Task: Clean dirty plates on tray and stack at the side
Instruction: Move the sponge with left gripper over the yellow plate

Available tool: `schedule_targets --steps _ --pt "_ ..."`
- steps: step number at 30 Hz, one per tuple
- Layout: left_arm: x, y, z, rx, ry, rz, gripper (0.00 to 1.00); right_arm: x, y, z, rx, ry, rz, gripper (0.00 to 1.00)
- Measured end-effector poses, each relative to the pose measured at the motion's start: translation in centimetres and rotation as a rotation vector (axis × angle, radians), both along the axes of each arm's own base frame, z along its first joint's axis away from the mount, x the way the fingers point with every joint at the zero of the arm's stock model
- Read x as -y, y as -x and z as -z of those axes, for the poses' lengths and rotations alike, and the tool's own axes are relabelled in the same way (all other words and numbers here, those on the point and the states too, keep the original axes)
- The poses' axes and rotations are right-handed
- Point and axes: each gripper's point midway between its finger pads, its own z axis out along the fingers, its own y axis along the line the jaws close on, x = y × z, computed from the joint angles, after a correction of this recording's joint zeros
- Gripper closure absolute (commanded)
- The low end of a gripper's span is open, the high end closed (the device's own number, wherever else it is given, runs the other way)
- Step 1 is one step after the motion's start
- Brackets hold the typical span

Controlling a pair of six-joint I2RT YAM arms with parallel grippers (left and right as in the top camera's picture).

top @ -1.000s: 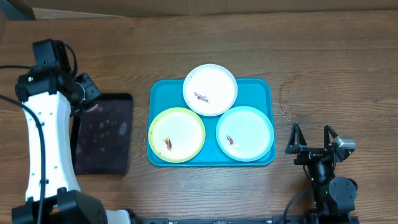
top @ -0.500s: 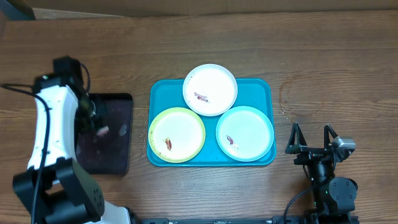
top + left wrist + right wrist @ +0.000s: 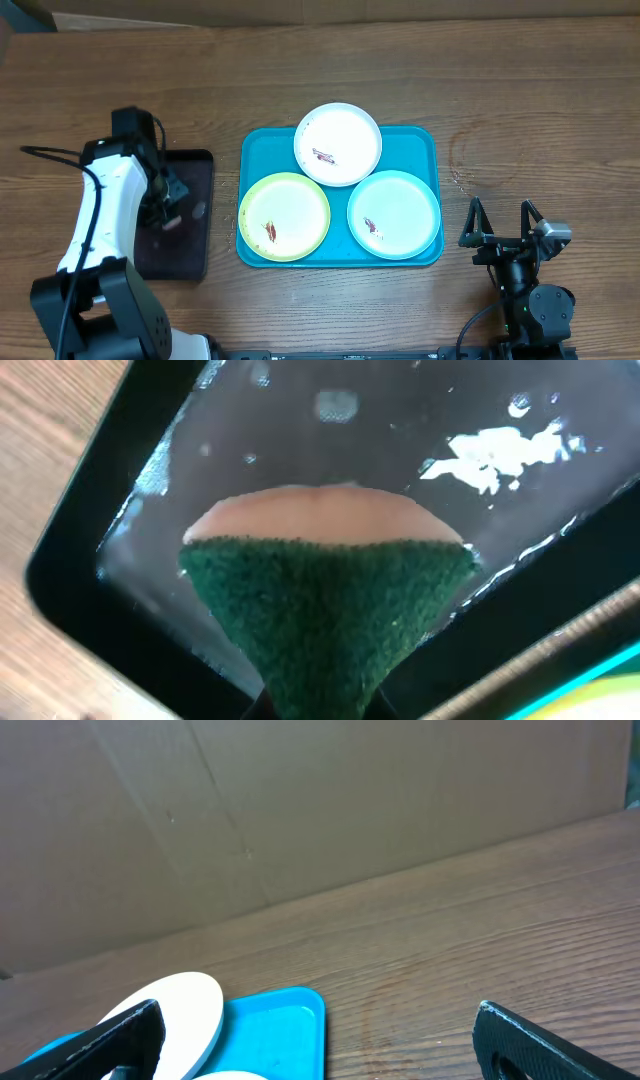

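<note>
A big blue tray (image 3: 425,140) sits in the middle of the wooden worktop (image 3: 540,90). Three round plates lie on it. The white plate (image 3: 338,143) is at the top, and its far edge sticks out over the tray's top rim. The yellow-green plate (image 3: 284,216) is at the lower left. The pale green plate (image 3: 393,214) is at the lower right. The three plates sit close together, with their edges touching or almost touching. Each plate has a small brown-red smear on it.

Just to the left of the blue tray lies a smaller black tray (image 3: 195,250). The left claw (image 3: 172,205) hangs over this black tray. It is squeezed tight on a sponge (image 3: 325,620). The sponge is dark green on one side and pale pink on the other. In the left wrist view the black tray has shiny, wet-looking spots.

The right claw (image 3: 498,212) is at the lower right of the overhead view, well apart from the blue tray. Its two fingers stand wide apart with nothing between them.
</note>
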Motion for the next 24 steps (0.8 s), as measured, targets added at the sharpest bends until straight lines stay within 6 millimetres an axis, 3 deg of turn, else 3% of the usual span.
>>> schedule_targets --steps 3,7,10,13,18,21,24 --pt "-0.1 -0.4 -2.9 0.003 -0.003 0.0 0.96 0.0 0.0 0.0 0.0 0.0 0.0 0.0" --pt "0.1 -3.3 -9.5 0.155 0.009 0.043 0.96 0.0 0.0 0.0 0.0 0.0 0.0 0.0" --pt "1.3 -5.0 -14.9 0.323 0.038 0.121 0.96 0.0 0.0 0.0 0.0 0.0 0.0 0.0" --pt "3.1 -4.5 -17.5 0.397 0.075 0.186 0.96 0.0 0.0 0.0 0.0 0.0 0.0 0.0" --pt "6.5 -4.1 -17.0 0.391 0.19 0.288 0.96 0.0 0.0 0.0 0.0 0.0 0.0 0.0" --pt "9.3 -4.2 -14.8 0.36 0.282 0.373 0.96 0.0 0.0 0.0 0.0 0.0 0.0 0.0" --pt "13.0 -3.8 -11.3 0.305 0.377 0.466 0.96 0.0 0.0 0.0 0.0 0.0 0.0 0.0"
